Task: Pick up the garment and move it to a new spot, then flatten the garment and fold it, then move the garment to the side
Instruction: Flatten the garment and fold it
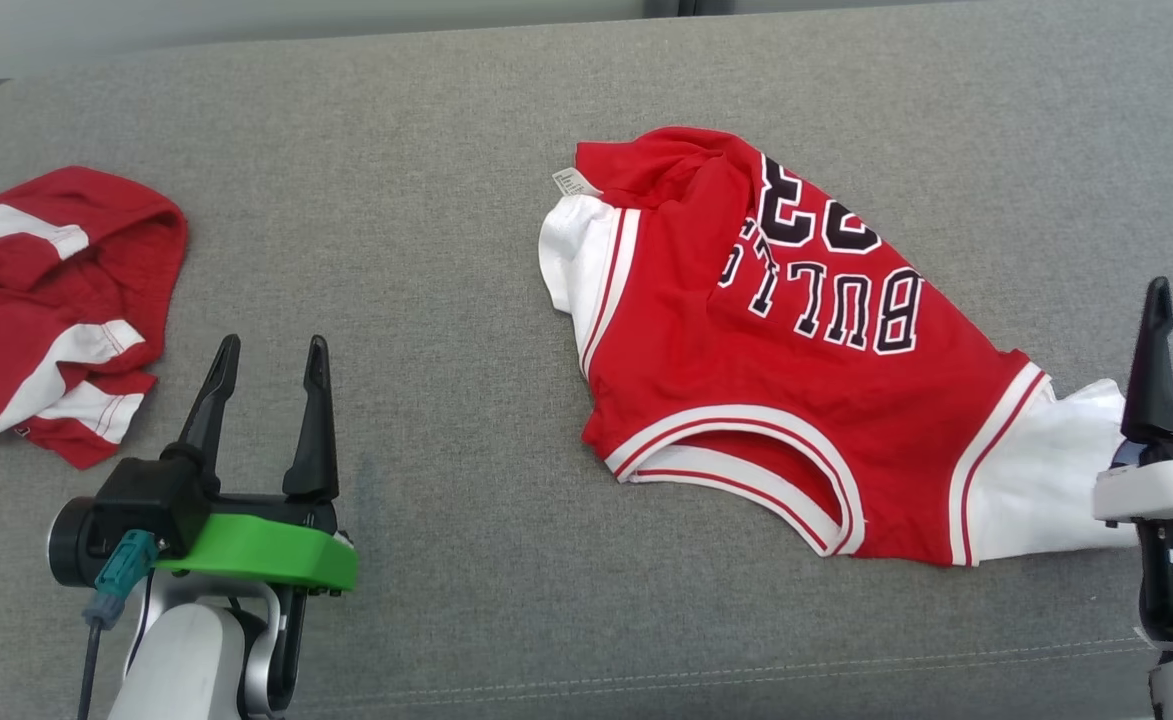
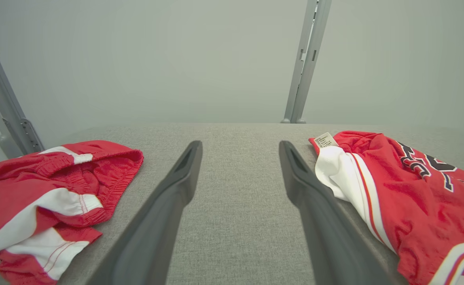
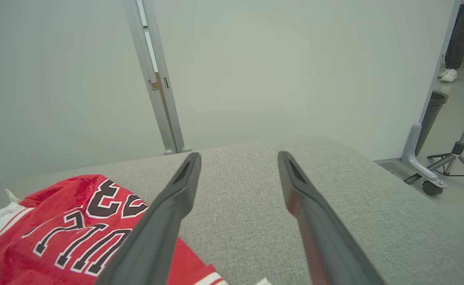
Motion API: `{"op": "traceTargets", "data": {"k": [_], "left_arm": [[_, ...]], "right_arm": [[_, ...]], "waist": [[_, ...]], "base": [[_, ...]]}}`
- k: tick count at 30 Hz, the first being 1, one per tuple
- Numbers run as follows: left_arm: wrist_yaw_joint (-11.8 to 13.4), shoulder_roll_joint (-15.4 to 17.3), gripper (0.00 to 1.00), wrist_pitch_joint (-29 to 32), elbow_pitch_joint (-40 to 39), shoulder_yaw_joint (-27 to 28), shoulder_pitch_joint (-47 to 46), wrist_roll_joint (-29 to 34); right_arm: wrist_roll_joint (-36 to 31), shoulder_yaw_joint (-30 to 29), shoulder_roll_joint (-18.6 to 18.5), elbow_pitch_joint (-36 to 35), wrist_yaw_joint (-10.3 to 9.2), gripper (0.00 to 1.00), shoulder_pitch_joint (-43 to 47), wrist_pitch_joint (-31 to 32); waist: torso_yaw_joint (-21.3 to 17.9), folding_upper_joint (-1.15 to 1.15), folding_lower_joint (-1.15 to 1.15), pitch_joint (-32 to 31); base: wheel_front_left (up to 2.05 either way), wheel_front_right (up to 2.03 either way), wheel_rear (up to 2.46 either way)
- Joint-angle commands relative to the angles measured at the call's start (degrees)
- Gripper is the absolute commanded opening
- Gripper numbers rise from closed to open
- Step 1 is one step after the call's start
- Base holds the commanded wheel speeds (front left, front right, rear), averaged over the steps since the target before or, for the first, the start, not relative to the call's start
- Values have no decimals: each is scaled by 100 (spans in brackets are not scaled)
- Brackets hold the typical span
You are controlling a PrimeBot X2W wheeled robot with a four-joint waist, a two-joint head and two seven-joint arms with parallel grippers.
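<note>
The garment [image 1: 796, 380] is a red jersey with white trim and black lettering. It lies crumpled on the grey padded surface [image 1: 446, 300], right of centre, with white fabric showing at its left and right ends. My right gripper [image 3: 238, 156] stands open at the garment's right end, nothing between its fingers; one dark finger [image 1: 1154, 370] rises beside the white hem. The garment [image 3: 57, 229] lies to the lower left of that gripper. My left gripper [image 1: 274, 345] stands open and holds nothing, well to the left of the garment [image 2: 413, 198]. Its fingers [image 2: 164, 221] point across bare grey surface.
A second crumpled red and white garment [image 1: 56, 300] lies at the surface's left edge [image 2: 50, 190]. A pale wall with metal posts [image 2: 305, 59] stands behind. Off the right edge are a bin [image 3: 433, 107], a tripod [image 3: 459, 158] and a person's legs [image 3: 459, 35].
</note>
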Motion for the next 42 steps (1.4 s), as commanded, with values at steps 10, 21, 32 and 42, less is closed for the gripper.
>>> {"op": "traceTargets", "data": {"k": [10,21,32,42], "left_arm": [[166,106,100,27,-87,81,256,-74],[319,231,100,75,-178,143,647,-90],[359,296,100,170,-305,92,811,-139],[344,248,100,186,-331,-25,598,-120]], "right_arm": [[-396,1209,149,-805,-7,100,102,-19],[-609,1980,266,-666,-7,100,726,72],[-607,1759,509,-951,-7,100,1276,242],[-667,1880,490,-977,-7,100,1141,338]], "waist": [[134,0,0,-351],[267,0,0,-753],[294,0,0,-886],[547,0,0,-718]], "base": [[0,0,0],[0,0,0],[0,0,0],[0,0,0]]}}
